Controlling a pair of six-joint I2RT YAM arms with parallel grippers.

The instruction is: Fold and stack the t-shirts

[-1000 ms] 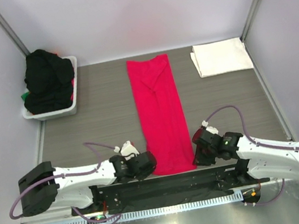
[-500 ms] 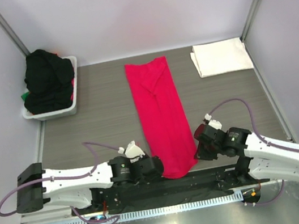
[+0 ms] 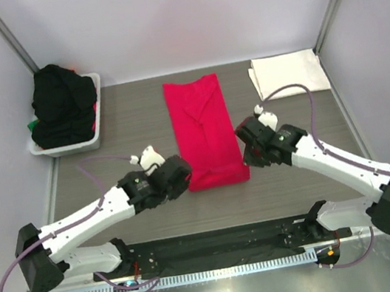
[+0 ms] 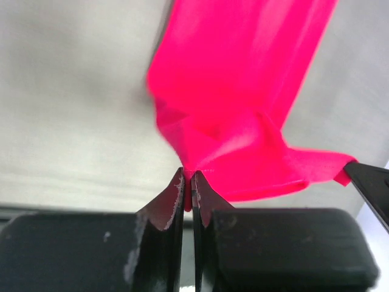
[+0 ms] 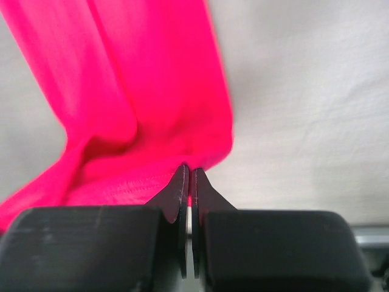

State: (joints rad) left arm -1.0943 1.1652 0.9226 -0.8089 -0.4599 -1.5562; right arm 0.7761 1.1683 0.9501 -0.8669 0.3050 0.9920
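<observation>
The bright pinkish-red t-shirt lies as a long strip down the middle of the table, its near end lifted and doubled back. My left gripper is shut on its near left corner. My right gripper is shut on its near right corner. The white t-shirt lies folded in a neat rectangle at the back right. Black t-shirts are heaped in the basket, with slivers of green and orange cloth beside them.
The white slotted basket stands at the back left by the wall. Grey walls and metal posts close in the table on three sides. A black rail runs along the near edge.
Both grippers have moved away from the near edge toward the back, carrying the red shirt's near end with them. The visible strip is now shorter.
</observation>
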